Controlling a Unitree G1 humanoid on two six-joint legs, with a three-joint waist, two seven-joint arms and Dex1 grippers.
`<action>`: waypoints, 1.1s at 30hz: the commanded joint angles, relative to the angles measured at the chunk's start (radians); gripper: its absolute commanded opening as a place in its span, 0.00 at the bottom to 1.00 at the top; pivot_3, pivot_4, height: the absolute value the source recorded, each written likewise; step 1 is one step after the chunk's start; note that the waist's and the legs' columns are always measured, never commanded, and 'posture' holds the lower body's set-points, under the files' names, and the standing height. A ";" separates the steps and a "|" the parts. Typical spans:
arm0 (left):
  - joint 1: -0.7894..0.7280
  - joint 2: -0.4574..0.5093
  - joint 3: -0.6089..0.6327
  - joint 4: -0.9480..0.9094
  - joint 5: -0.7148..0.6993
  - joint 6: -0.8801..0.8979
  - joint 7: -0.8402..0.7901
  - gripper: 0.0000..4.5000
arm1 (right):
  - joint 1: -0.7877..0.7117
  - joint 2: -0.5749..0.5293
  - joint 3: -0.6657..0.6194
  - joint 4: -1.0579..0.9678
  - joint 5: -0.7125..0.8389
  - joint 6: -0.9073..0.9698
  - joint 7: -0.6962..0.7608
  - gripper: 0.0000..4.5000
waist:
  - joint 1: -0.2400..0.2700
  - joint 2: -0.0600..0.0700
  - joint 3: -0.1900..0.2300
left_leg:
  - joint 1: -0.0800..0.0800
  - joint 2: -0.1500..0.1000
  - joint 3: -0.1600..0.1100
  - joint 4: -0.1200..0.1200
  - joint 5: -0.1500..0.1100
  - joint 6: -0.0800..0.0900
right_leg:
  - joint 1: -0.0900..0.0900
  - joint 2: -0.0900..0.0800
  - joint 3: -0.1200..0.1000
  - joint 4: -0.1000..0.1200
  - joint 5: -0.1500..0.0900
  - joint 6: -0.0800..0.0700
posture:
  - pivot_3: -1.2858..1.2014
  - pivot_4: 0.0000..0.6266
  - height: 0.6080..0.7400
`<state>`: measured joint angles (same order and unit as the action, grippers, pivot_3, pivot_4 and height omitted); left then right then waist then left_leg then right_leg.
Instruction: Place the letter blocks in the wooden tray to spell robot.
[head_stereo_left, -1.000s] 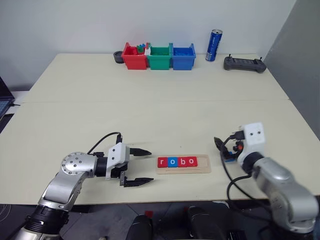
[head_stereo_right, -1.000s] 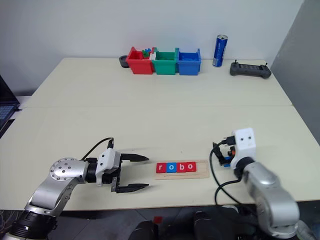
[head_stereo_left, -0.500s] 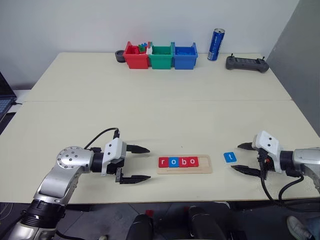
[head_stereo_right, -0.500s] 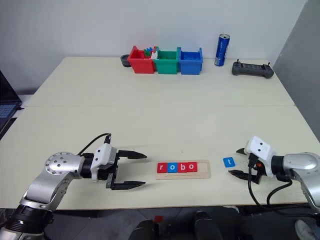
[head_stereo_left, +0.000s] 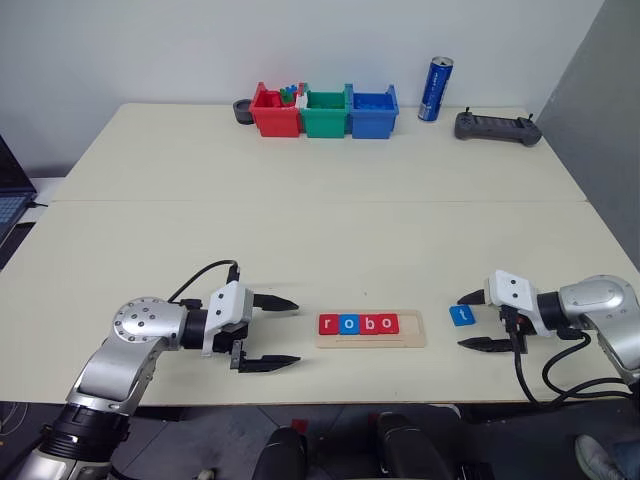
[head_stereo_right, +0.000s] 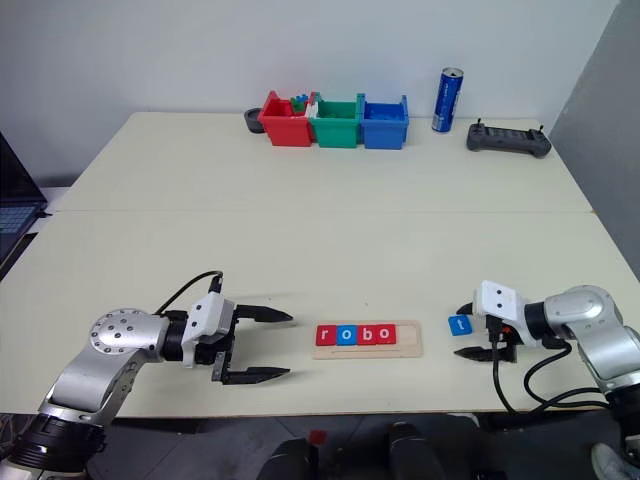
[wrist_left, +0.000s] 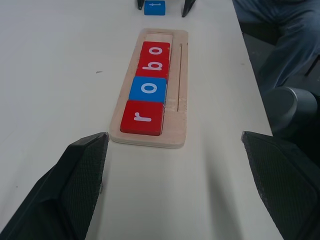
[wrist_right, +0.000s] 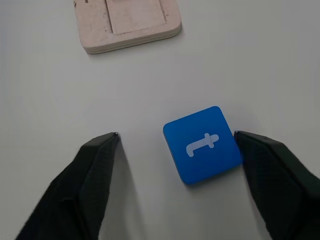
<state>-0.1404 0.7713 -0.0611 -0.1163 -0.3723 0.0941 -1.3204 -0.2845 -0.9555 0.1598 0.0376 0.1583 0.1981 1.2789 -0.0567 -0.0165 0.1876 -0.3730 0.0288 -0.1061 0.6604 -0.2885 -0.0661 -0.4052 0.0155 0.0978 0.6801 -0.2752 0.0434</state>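
Observation:
The wooden tray (head_stereo_left: 370, 341) lies near the table's front edge. It holds a red r (head_stereo_left: 327, 324), a blue o (head_stereo_left: 346, 324), a red b (head_stereo_left: 366, 324) and a red o (head_stereo_left: 385, 324). The slot at its right end (wrist_right: 135, 17) holds no tile. A blue t block (head_stereo_left: 461, 315) lies flat on the table just right of the tray. My right gripper (head_stereo_left: 463, 321) is low over the table and open, with its fingers on either side of the t block. One fingertip (wrist_right: 250, 142) touches the block's edge and the other stands well apart. My left gripper (head_stereo_left: 297, 330) hangs open just left of the tray.
Red (head_stereo_left: 275, 112), green (head_stereo_left: 326, 113) and blue (head_stereo_left: 371, 112) bins stand in a row at the back. A blue can (head_stereo_left: 434, 75) and a black controller (head_stereo_left: 496, 128) are to their right. A laptop edge (head_stereo_left: 8, 185) shows at far left.
My right arm swung out and down to the table, and its gripper turned to point at the t block and narrowed around it. The left gripper stayed still.

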 joint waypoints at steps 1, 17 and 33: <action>0.013 0.011 0.018 -0.001 0.003 -0.041 -0.008 1.00 | -0.005 0.008 -0.001 -0.005 0.001 0.016 0.008 0.57 | 0.000 0.000 0.000 | 0.000 0.000 0.000 0.000 0.000 0.000 | 0.000 0.000 0.000 0.000 0.000 0.000 | 0.52 0.24 1.00; 0.018 -0.004 0.003 0.039 0.021 -0.093 0.000 1.00 | -0.111 0.020 0.109 -0.345 -0.034 0.316 -0.043 0.32 | 0.000 0.001 0.001 | 0.000 0.000 -0.001 0.000 0.000 0.000 | 0.000 0.000 -0.001 0.000 0.000 0.001 | 0.52 0.24 1.00; 0.020 -0.005 0.005 0.042 0.016 -0.097 0.008 1.00 | -0.211 0.091 0.225 -0.308 -0.089 0.334 -0.035 0.32 | 0.000 0.001 0.001 | -0.001 0.000 -0.001 0.000 0.000 0.000 | -0.001 0.000 -0.001 0.000 0.000 0.000 | 0.52 0.24 1.00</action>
<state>-0.1210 0.7620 -0.0733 -0.0669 -0.3487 0.0140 -1.3095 -0.4769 -0.8652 0.3874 -0.2553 0.0701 0.5325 1.2388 -0.0565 -0.0154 0.1883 -0.3738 0.0288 -0.1073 0.6606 -0.2885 -0.0662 -0.4059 0.0154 0.0966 0.6802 -0.2751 0.0434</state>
